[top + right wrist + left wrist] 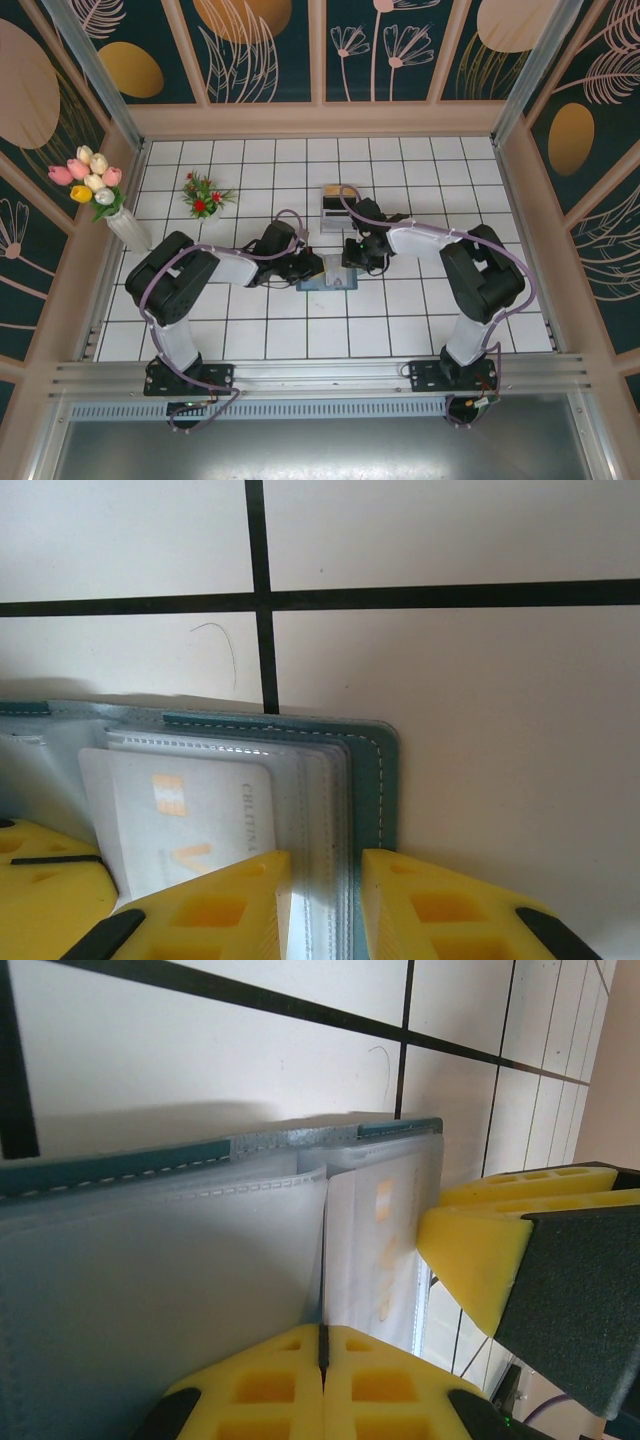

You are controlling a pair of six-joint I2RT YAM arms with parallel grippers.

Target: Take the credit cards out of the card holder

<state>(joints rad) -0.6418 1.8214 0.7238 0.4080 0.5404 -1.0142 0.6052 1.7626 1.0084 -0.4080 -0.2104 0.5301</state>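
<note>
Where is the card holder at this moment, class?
In the top view, the card holder lies open at centre, between the left gripper and right gripper.

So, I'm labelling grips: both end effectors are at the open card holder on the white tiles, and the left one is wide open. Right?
No: the left end effector is shut, its fingers pressed together on the edge of a white card in the card holder; the left wrist view shows it. Otherwise yes: it and the right end effector are at the open card holder on the white tiles.
</note>
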